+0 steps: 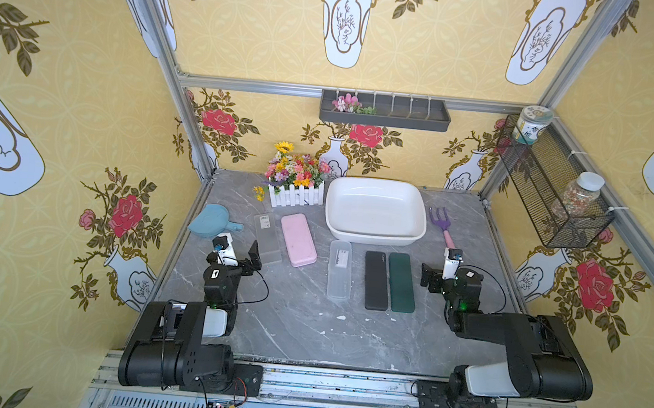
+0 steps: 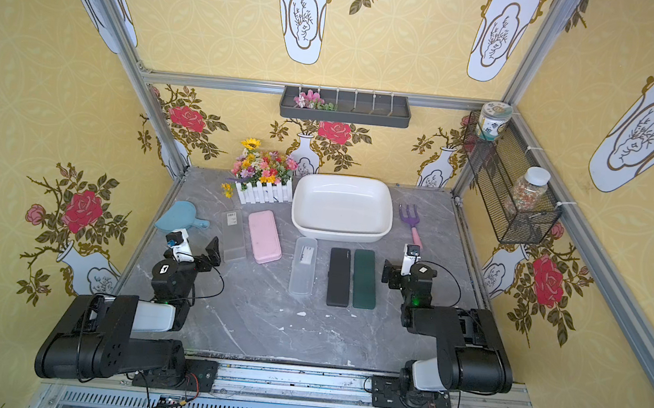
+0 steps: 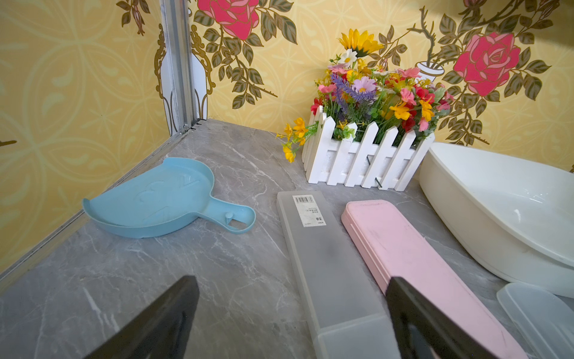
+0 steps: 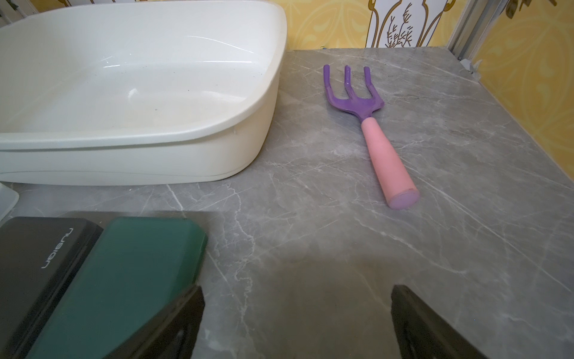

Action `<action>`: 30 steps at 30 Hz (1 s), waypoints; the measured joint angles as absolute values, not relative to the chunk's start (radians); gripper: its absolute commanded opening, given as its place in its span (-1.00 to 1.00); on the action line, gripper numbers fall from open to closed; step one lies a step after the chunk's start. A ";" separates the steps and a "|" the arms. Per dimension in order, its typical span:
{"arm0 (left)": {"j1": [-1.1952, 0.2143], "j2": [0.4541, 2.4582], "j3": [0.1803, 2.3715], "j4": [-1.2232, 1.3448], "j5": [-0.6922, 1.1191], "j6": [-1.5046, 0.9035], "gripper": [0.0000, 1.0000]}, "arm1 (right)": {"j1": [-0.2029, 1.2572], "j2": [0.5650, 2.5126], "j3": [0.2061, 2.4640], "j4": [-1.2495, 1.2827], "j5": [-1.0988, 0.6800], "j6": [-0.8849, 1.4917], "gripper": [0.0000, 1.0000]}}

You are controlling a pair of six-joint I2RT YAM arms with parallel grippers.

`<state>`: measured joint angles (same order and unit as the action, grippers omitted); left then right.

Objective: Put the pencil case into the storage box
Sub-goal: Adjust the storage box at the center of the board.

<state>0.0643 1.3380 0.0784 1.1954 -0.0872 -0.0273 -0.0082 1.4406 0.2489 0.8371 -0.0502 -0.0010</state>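
The storage box [image 1: 373, 211] lies open from above; flower planter [image 1: 295, 198] and garden fork [image 1: 437, 219] flank it

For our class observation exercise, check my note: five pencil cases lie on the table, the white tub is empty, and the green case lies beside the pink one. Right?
One slip: the green case lies beside the black case, not the pink case, as both top views show. The rest stands: five cases, white tub empty.
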 measured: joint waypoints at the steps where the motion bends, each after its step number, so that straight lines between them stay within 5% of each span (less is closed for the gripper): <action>1: 0.064 1.338 0.078 1.195 -0.088 -0.027 1.00 | -0.008 1.441 0.249 0.837 -0.050 -0.001 0.94; 19: 0.084 1.337 0.084 1.173 -0.068 -0.027 1.00 | -0.047 1.436 0.270 0.819 -0.134 0.002 0.94; 30: 0.039 1.093 0.229 0.864 -0.165 -0.038 0.94 | 0.133 1.377 0.607 0.345 -0.012 -0.052 0.94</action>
<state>0.0391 1.0931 0.2291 0.8639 -0.1654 -0.0380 0.1329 1.3769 0.6071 0.3454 -0.0116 -0.0517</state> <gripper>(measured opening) 0.969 0.969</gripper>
